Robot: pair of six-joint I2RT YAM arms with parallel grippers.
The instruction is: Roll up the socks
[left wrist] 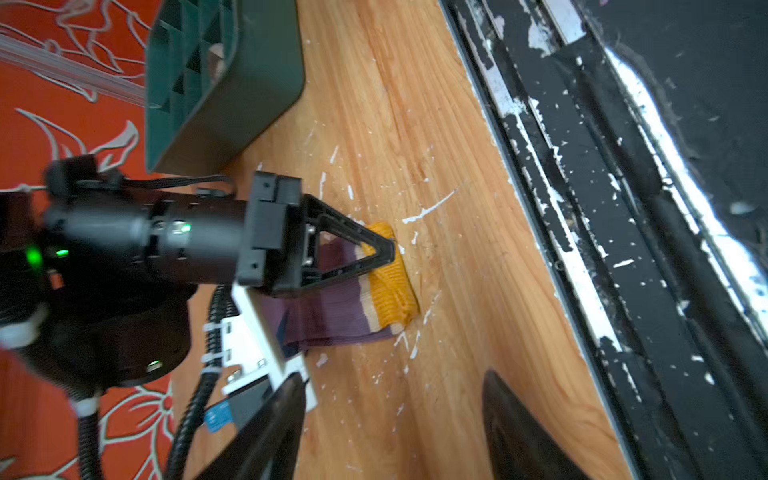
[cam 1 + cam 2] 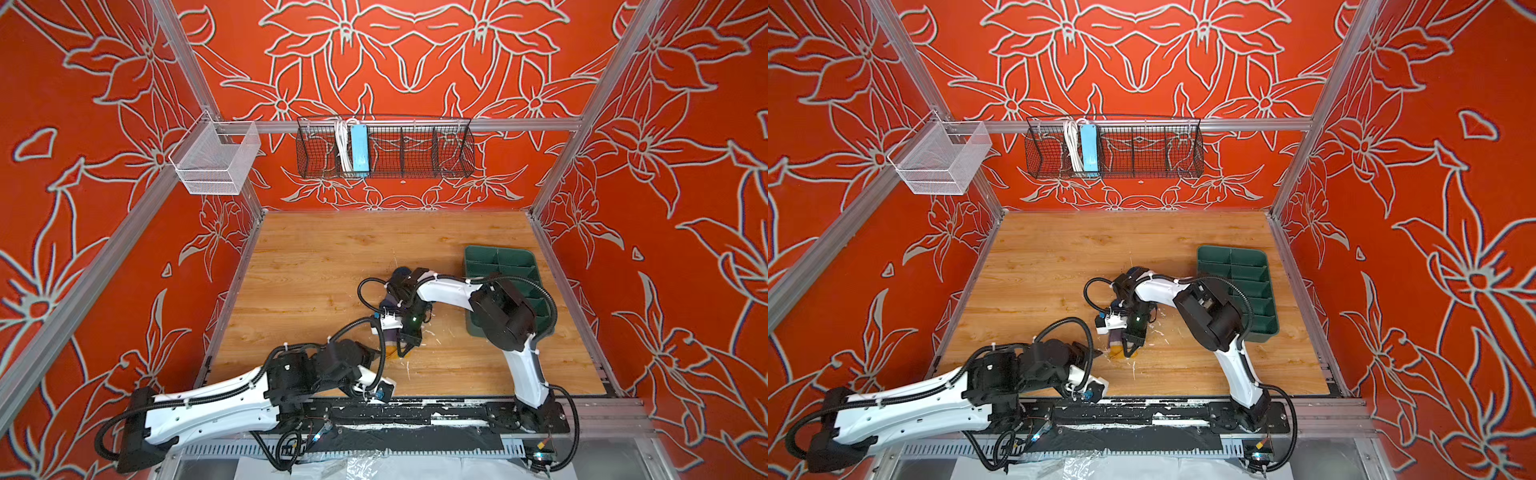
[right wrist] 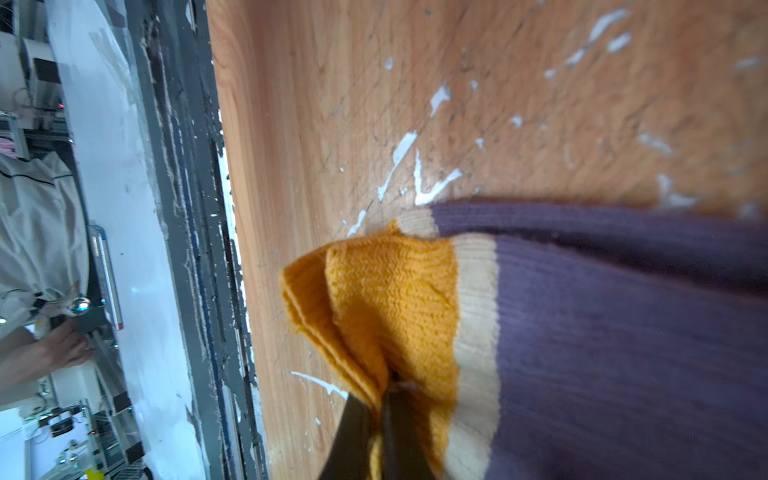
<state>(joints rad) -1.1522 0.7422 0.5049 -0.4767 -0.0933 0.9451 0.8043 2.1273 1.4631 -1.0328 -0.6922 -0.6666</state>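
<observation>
Purple sock (image 1: 332, 307): lies on the counter (image 1: 415, 124); your right arm hides most of it in both top views. Your right hand (image 3: 380, 399): pressed together, pinching the mustard cuff. Your left hand (image 1: 395, 374): spread, empty, near the cuff, only its fingers in view

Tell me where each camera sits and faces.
Both top views: high in front, looking down on the table; left arm, right arm show.
Left wrist: on the left arm, facing the purple sock and right end effector; open left end effector shows.
Right wrist: close over the yellow cuff pinched by right end effector.
Shared: both wrist views show that cuff.
</observation>
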